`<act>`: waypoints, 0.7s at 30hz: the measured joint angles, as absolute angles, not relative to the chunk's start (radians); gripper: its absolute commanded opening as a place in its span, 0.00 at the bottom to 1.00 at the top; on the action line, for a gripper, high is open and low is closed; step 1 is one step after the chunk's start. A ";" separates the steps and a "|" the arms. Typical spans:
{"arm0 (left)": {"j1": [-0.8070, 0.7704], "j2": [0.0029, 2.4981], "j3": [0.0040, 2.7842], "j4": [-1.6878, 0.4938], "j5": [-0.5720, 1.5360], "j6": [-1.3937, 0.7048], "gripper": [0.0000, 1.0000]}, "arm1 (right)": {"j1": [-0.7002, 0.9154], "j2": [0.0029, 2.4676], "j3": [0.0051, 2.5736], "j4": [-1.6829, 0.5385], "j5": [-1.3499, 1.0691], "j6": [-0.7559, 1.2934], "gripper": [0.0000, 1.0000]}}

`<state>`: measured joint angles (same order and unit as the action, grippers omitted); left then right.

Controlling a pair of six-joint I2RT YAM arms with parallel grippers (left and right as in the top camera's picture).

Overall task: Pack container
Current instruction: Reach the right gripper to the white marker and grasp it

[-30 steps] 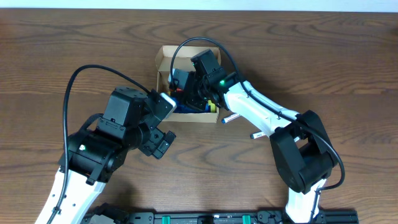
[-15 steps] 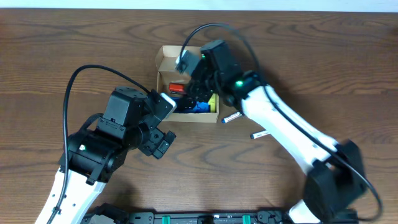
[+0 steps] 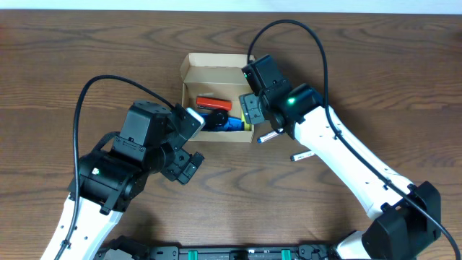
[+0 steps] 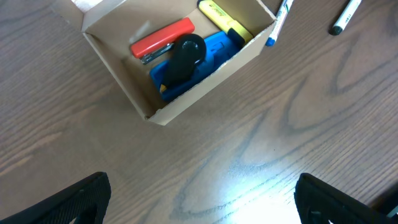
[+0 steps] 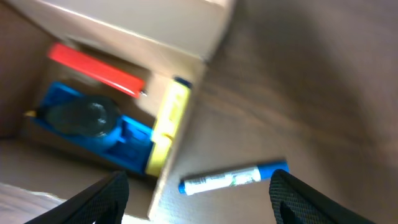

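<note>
The container (image 3: 213, 61) sits on the table (image 3: 86, 58) near the middle of its far edge, with its flap lid folded back toward that edge. Inside lie a red stapler (image 4: 163, 38), a yellow highlighter (image 4: 225, 18), and a rounded black object (image 4: 183, 56), possibly a tape dispenser, resting on a blue item (image 4: 214, 50). Just off the box's right wall lies a blue-capped marker (image 5: 233, 178), with a second marker (image 4: 345, 17) farther right. The left gripper (image 4: 202, 196) hovers off the box's near-left corner with its fingers spread wide and empty. The right gripper (image 5: 199, 202) hangs over the box's right wall, its jaws apart and holding nothing.
</note>
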<state>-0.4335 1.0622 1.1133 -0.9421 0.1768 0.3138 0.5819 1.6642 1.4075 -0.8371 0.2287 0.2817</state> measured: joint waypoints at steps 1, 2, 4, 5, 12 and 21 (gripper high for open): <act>-0.434 1.062 1.113 -0.942 0.177 0.314 0.95 | 0.576 1.664 1.407 -0.863 0.238 0.307 0.77; -0.434 1.062 1.113 -0.942 0.177 0.314 0.95 | 0.567 1.664 1.407 -0.887 0.243 0.331 0.77; -0.434 1.062 1.113 -0.942 0.177 0.314 0.95 | 0.541 1.664 1.407 -0.944 0.249 0.381 0.77; -0.434 1.062 1.113 -0.942 0.177 0.314 0.95 | 0.523 1.664 1.407 -0.980 0.252 0.412 0.77; -0.434 1.062 1.113 -0.942 0.177 0.314 0.95 | 0.427 1.664 1.407 -1.168 0.262 0.610 0.88; -0.434 1.062 1.113 -0.942 0.177 0.314 0.95 | 0.404 1.627 1.267 -1.117 0.207 0.698 0.88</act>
<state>-0.4335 1.0622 1.1133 -0.9421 0.1768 0.3138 0.4038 1.6272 1.2667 -1.1172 0.2066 0.6979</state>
